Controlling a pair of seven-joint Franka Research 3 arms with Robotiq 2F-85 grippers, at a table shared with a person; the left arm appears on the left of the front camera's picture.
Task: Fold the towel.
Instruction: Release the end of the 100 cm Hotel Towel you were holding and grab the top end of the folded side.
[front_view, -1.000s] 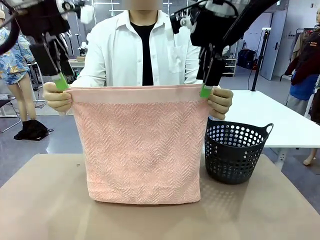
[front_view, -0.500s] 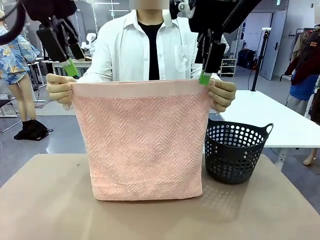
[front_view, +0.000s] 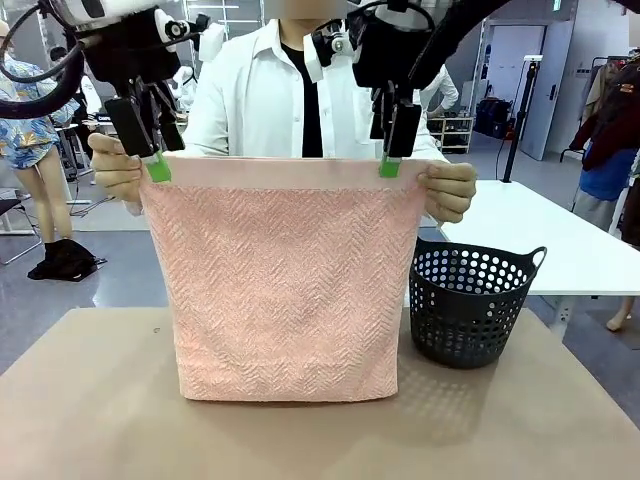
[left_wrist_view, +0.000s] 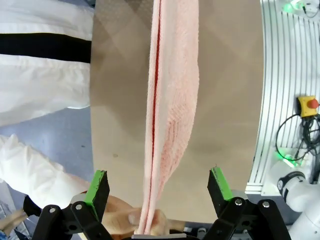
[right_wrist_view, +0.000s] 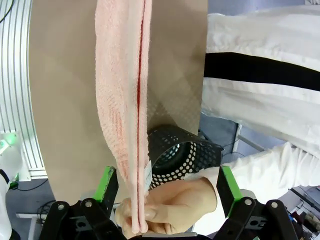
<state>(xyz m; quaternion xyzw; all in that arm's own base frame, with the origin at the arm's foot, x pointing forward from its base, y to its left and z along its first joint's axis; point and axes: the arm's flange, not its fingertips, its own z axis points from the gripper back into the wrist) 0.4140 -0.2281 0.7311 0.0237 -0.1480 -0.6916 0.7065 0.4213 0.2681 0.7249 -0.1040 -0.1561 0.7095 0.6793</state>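
Observation:
A person across the table holds the salmon-pink towel (front_view: 285, 290) up by its two top corners, doubled over, with its lower edge hanging above the table. My left gripper (front_view: 157, 168) is at the towel's top left corner, next to the person's hand (front_view: 115, 170). In the left wrist view this gripper (left_wrist_view: 159, 185) is open, its green pads standing either side of the towel (left_wrist_view: 170, 100) without touching it. My right gripper (front_view: 390, 167) is at the top right corner and is also open (right_wrist_view: 166, 182), straddling the towel (right_wrist_view: 122, 75) just above the person's hand (right_wrist_view: 170, 200).
A black perforated basket (front_view: 470, 300) stands on the tan table (front_view: 90, 400) right of the towel, close below the right gripper. A white table (front_view: 560, 240) lies beyond it. The person's body is directly behind the towel.
The person has raised the towel a little. Both grippers have moved inward along the top edge and now sit at the towel's corners, the left after first lifting.

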